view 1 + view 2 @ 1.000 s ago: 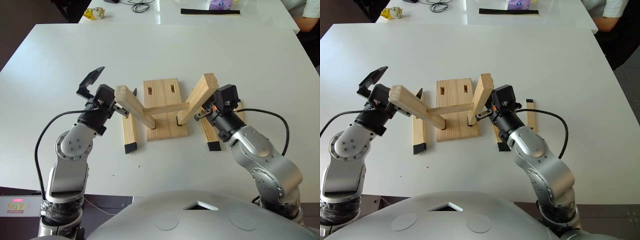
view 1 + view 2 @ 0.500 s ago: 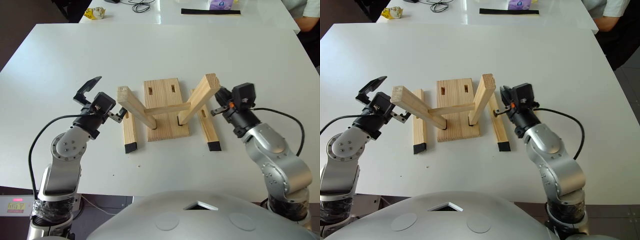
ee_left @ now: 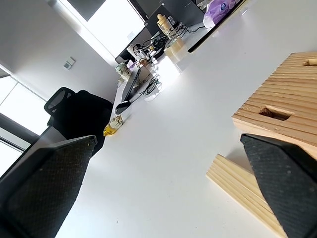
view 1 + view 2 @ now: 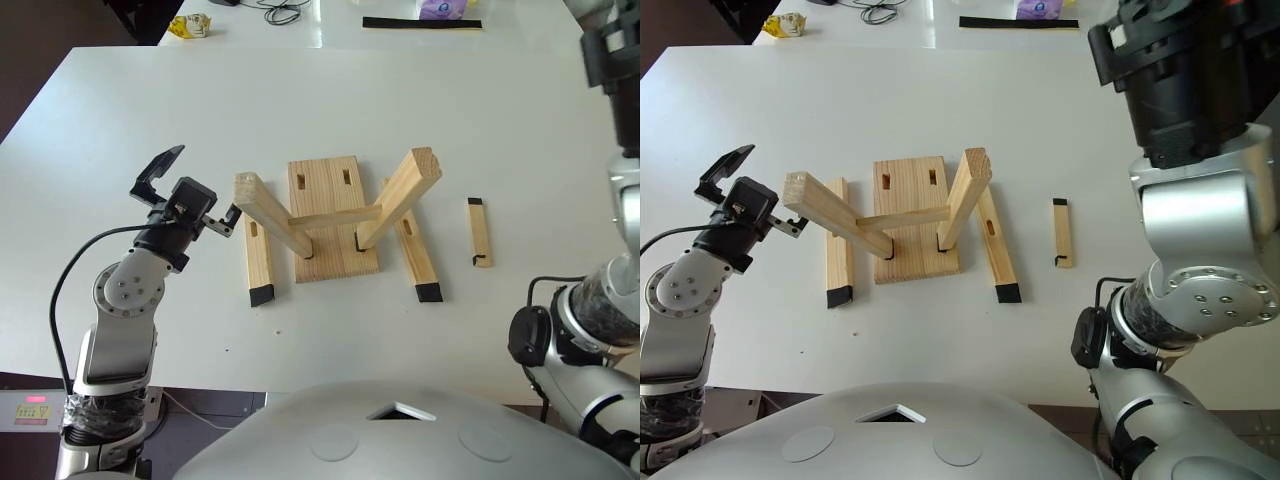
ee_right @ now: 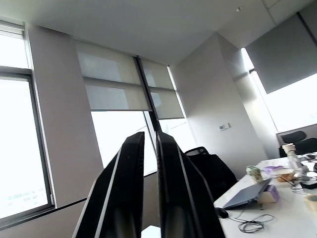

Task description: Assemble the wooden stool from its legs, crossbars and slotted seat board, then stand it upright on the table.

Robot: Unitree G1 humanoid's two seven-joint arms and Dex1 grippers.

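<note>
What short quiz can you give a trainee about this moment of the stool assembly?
1. True or false: all four legs stand in the seat board.
2. Where does the short crossbar lie? A) loose on the table, to the right of the board; B) on the board; C) in a gripper.
3. Fill in: the left gripper is ____.

Key: 1. false, two stand and two lie flat beside the board; 2. A; 3. open.

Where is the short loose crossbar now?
In the eye views the crossbar lies flat on the table, on the robot's right, apart from the loose leg beside the seat board.
</note>
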